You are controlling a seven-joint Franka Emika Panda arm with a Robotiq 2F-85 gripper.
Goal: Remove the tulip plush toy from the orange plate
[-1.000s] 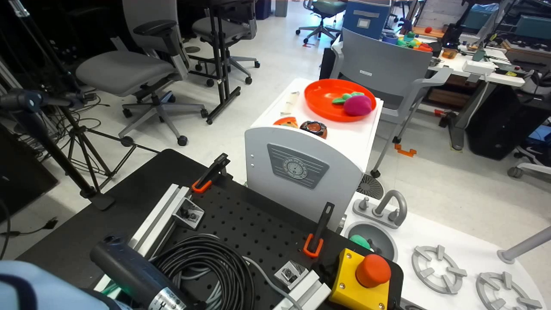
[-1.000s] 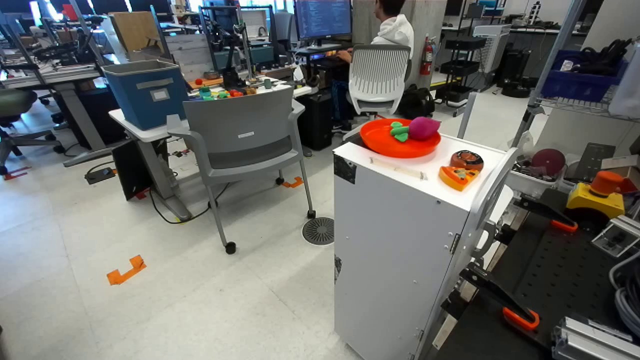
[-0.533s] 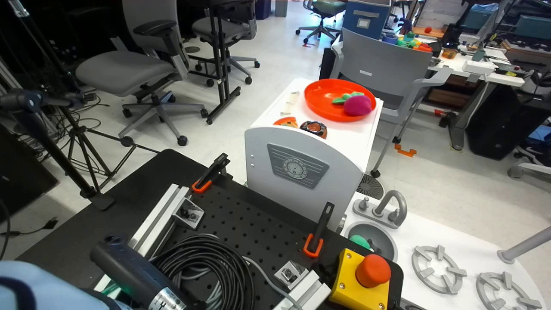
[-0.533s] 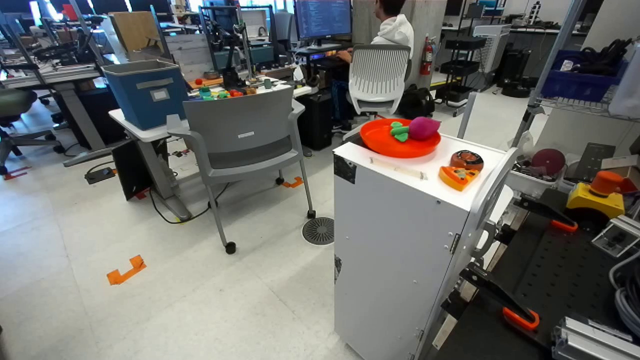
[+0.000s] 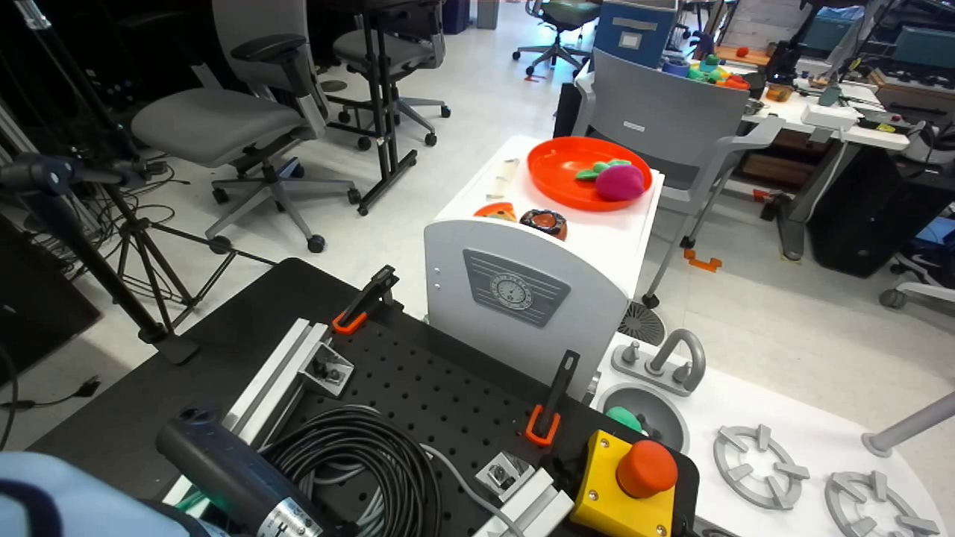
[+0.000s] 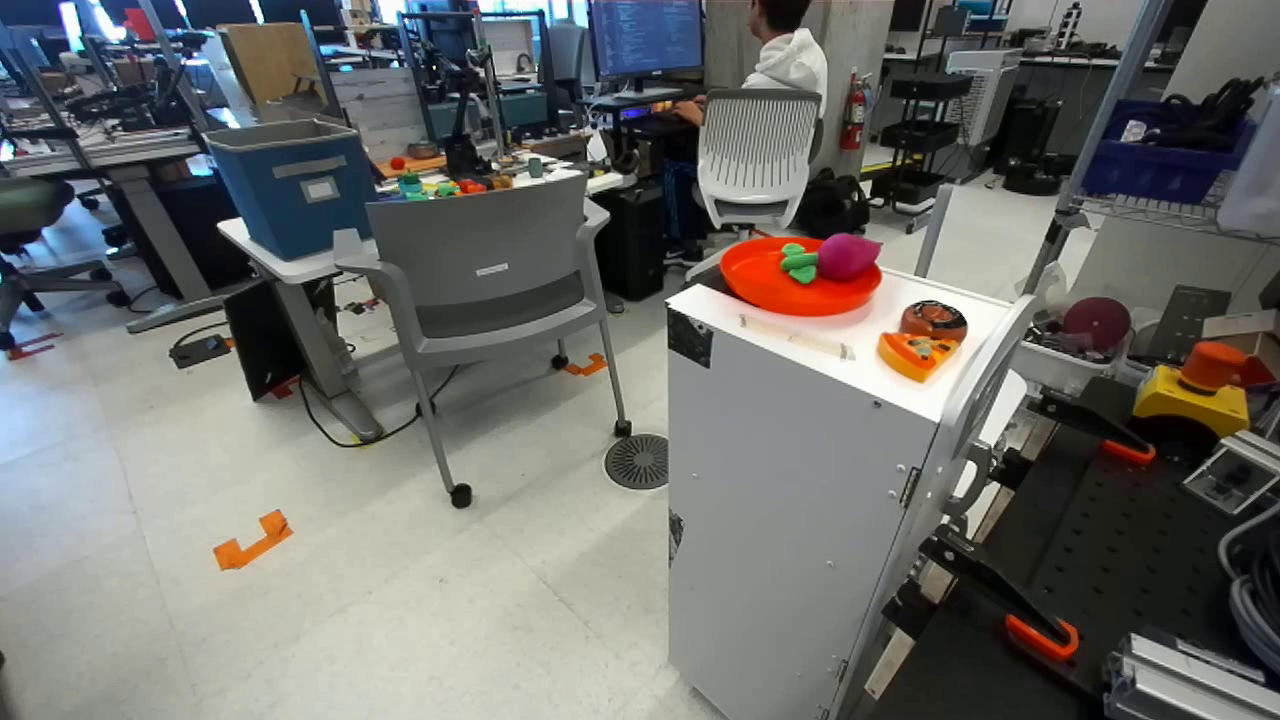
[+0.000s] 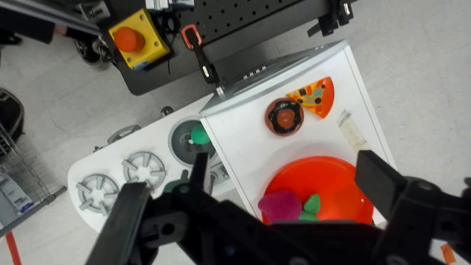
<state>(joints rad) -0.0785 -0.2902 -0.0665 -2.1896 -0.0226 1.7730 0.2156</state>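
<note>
Spread wide and released, the jaws stand with their dark fingers [image 7: 379, 180] well apart in the lower half of the wrist view. In the gap, as that view sees it, lies the plush [image 7: 280, 206], on the orange plate [image 7: 312, 173]. Its magenta bulb lies at the rim, its green leaves reaching toward the middle; the lower part of both is hidden there, while both exterior views show the plush lying on the plate.

The plate sits toward one end of the top of a white cabinet [image 7: 239, 147], close to an edge. Toward the other end, a brown doughnut [image 7: 284, 116] with dark icing rests just beside a pizza slice [image 7: 316, 96], whose tip points at it. A strip of tape [image 7: 352, 129] lies flat near an edge.

A curved gray panel [image 5: 578, 328] bearing a dial [image 5: 512, 291] rises at the doughnut end in an exterior view. Lower down, beside the cabinet, are a gray sink [image 5: 664, 410] with a green item [image 7: 200, 134] inside, a faucet [image 5: 656, 365] and two ring-shaped burners [image 5: 740, 472]. Beyond the panel extends a black pegboard [image 5: 455, 373], carrying two clamps [image 5: 559, 384], a coil of black cable [image 5: 403, 440] and a yellow box [image 5: 619, 507] topped by a red button [image 5: 646, 468].

Past the plate end, a gray chair [image 6: 480, 260] stands near the cabinet in an exterior view, a blue bin [image 6: 290, 190] behind it. Farther back, a person [image 6: 795, 65] in a white hoodie sits near a monitor [image 6: 645, 35], head cropped at the top.
</note>
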